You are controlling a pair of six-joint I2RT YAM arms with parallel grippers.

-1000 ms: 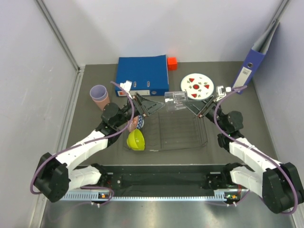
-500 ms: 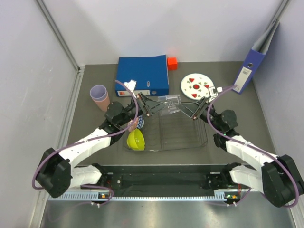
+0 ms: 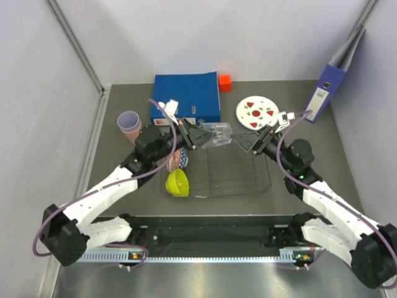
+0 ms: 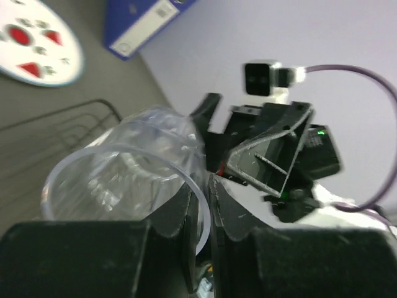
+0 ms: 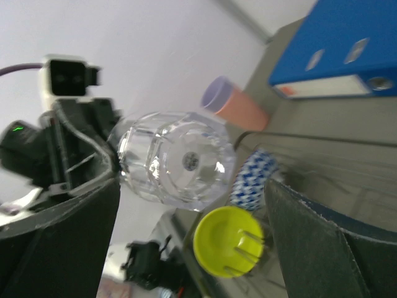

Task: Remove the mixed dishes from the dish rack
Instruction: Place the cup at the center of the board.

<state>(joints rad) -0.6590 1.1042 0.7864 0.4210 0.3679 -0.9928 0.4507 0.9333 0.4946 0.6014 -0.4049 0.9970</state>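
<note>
A clear tumbler (image 3: pixel 217 133) hangs on its side above the far edge of the dish rack (image 3: pixel 239 171). My left gripper (image 3: pixel 200 135) is shut on its rim, one finger inside and one outside, as the left wrist view shows at the tumbler (image 4: pixel 124 186). My right gripper (image 3: pixel 251 143) stands open just right of the glass, apart from it. Its wide jaws frame the tumbler's base (image 5: pixel 177 155). A lime-yellow bowl (image 3: pixel 177 182) and a brown-blue patterned bowl (image 3: pixel 180 159) sit at the rack's left end. The white plate (image 3: pixel 256 112) lies on the table behind the rack.
Stacked lilac and salmon cups (image 3: pixel 129 124) stand on the table at the left. A blue binder (image 3: pixel 186 98) lies flat at the back with a small orange-red cube (image 3: pixel 224 82) beside it. Another binder (image 3: pixel 329 87) leans against the right wall.
My left gripper has shut on the tumbler's rim. My right gripper has opened and let go of the glass. The tumbler shifted slightly left.
</note>
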